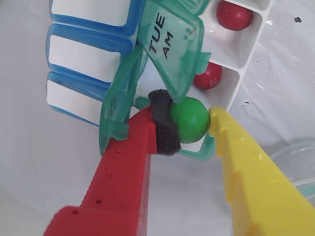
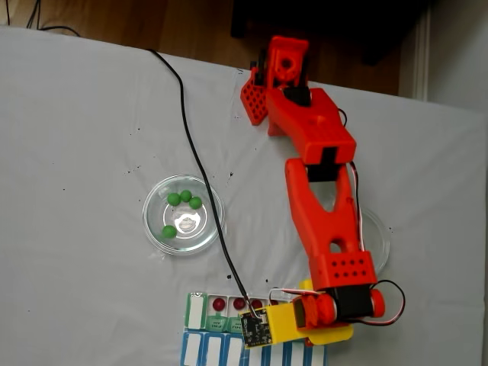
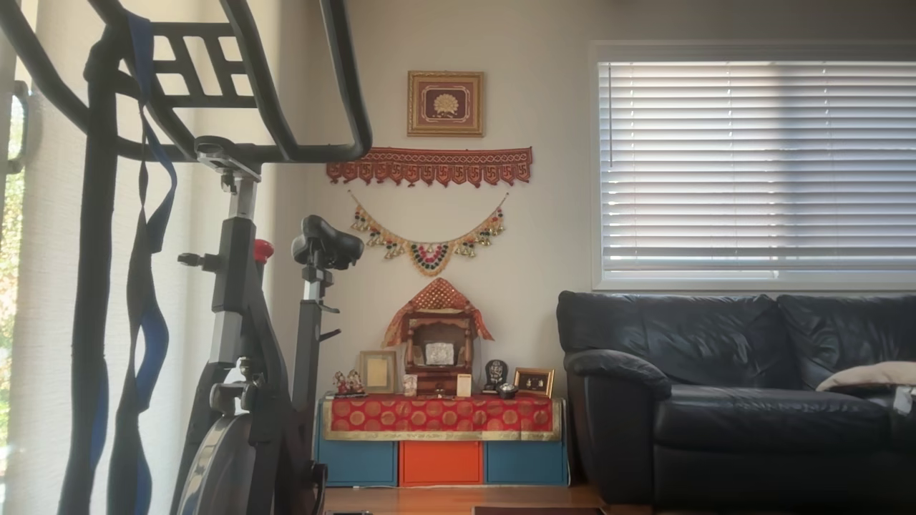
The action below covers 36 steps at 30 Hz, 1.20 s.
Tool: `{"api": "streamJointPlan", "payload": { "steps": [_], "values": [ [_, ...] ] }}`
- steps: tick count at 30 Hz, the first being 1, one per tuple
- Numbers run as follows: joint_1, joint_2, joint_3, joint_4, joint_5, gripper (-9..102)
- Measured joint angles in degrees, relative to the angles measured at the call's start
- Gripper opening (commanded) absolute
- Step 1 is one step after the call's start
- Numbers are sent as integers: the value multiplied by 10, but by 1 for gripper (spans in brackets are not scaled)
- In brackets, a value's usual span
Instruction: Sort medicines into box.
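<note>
My gripper (image 1: 188, 121) is shut on a green medicine ball (image 1: 193, 118), squeezed between the red finger's black foam pad (image 1: 162, 125) and the yellow finger (image 1: 231, 142). The ball hangs at the mouth of an open compartment of the box (image 1: 248, 51), just under the raised green "TUE AM" lid (image 1: 170, 39). Dark red medicines (image 1: 234, 14) (image 1: 208, 77) lie in this compartment and the next one beyond. In the fixed view the gripper (image 2: 267, 316) is over the box (image 2: 197, 311) at the table's lower edge, where three red balls (image 2: 219, 304) show.
A blue-framed row of white lids (image 1: 78, 54) (image 2: 229, 352) lies alongside the box. A round glass dish (image 2: 152, 229) holds several green balls (image 2: 185, 197). A second clear dish (image 2: 381, 240) sits under the arm. A black cable (image 2: 197, 164) crosses the white table.
</note>
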Motion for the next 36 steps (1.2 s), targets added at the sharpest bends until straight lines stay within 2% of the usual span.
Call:
{"api": "streamJointPlan", "payload": {
  "steps": [10, 15, 21, 22, 23, 26, 28, 32, 36],
  "values": [
    [0, -12, -18, 4, 0, 13],
    [0, -42, -63, 45, -1, 22],
    [3, -111, -180, 121, -11, 21],
    [4, -139, -225, 142, -11, 20],
    [4, -166, -268, 157, -9, 13],
    [3, -255, -419, 192, 3, 12],
    [3, -267, -458, 194, 6, 8],
    [10, -252, -439, 194, 11, 4],
    [10, -185, -327, 194, 7, 7]
  ]
}}
